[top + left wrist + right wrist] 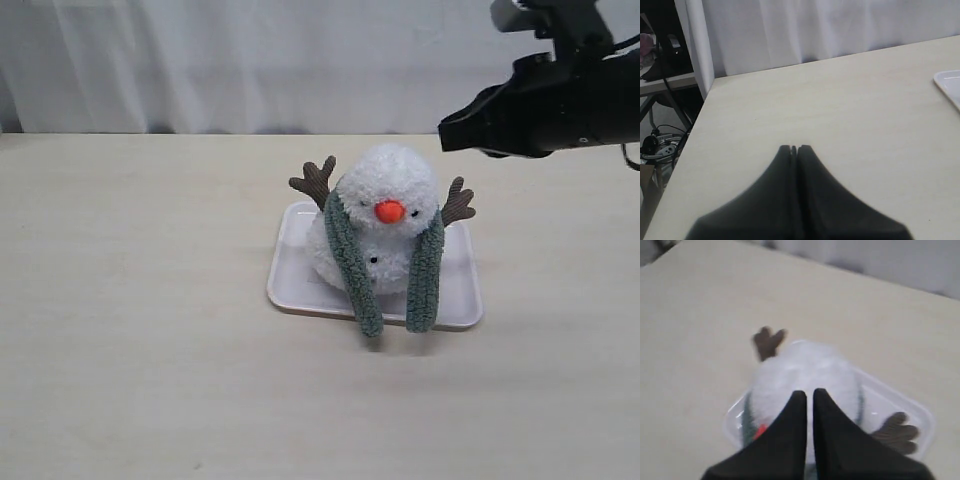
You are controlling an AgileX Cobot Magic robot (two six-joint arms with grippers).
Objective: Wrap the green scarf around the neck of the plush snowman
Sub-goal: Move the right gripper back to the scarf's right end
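Observation:
The plush snowman [385, 185] sits on a white tray [290, 272] in the middle of the table, orange nose facing the front. The green scarf [352, 262] lies over the back of its neck, and both ends hang down its front past the tray's edge. My right gripper [447, 131] hovers above and to the right of the snowman; its fingers are nearly together with nothing between them. In the right wrist view that gripper [810, 392] is above the blurred snowman [805, 367], with a strip of scarf [746, 421] showing. My left gripper [794, 148] is shut over bare table.
A white curtain hangs behind the table. In the left wrist view the table's edge [700, 115] drops to a shelf and cables on the floor, and a corner of the tray [948, 83] shows.

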